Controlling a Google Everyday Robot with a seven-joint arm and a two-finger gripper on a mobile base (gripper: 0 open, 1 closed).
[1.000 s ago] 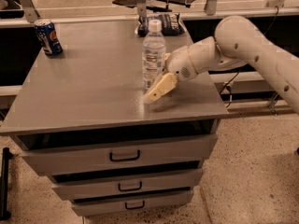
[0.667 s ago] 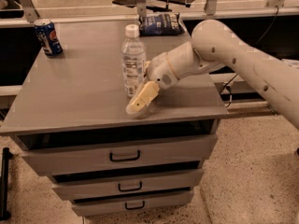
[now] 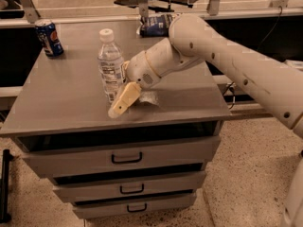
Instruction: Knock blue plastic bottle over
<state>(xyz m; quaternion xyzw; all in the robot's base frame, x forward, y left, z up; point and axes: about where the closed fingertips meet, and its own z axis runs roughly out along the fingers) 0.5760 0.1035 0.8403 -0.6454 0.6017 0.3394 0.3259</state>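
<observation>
The blue plastic bottle stands upright on the grey cabinet top, clear with a white cap and a white-and-blue label. My gripper hangs from the white arm that reaches in from the right. Its tan fingers point down and left, right against the bottle's lower right side, with the tips near the cabinet top's front edge.
A short blue soda can stands at the back left corner. A dark blue snack bag lies at the back edge behind my arm. The cabinet has several drawers below. Speckled floor lies to the right.
The arm has swept left across the cabinet top. The bottle has slid left with the gripper and still stands upright.
</observation>
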